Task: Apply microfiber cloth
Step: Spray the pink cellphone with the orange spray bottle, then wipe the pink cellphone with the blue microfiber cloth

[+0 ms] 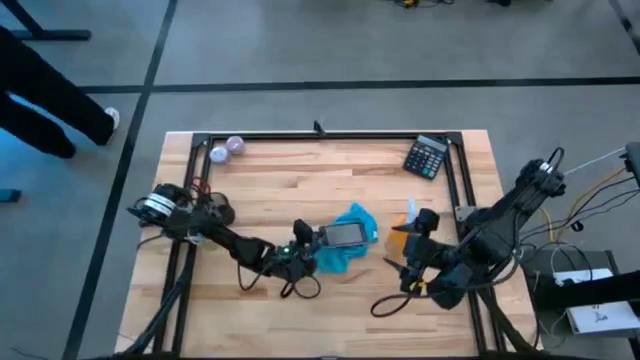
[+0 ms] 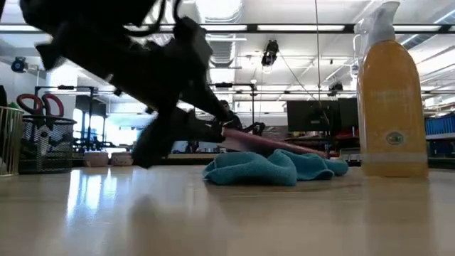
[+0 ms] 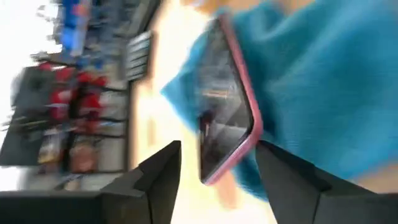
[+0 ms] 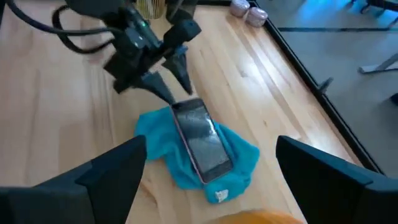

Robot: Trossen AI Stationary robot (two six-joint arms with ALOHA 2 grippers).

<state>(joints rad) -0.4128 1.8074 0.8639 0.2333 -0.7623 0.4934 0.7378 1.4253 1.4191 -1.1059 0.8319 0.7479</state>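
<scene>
On the wooden table (image 1: pixel 330 180), the left end effector (image 4: pixel 176 79) reaches low, spread apart around the phone's (image 4: pixel 202 139) end atop the microfiber cloth (image 4: pixel 242 155).

phone (image 1: pixel 345 235) covering microfiber cloth (image 1: pixel 350 248), spray bottle (image 1: pixel 402 238) just beside

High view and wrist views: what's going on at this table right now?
The left gripper is open at one end of the phone, which lies on the crumpled microfiber cloth near the middle of the table. In the low view the phone's end nearest that gripper sits tilted up off the cloth. The right gripper is open and waits beside the orange spray bottle, holding nothing. A calculator sits at a far corner.
</scene>
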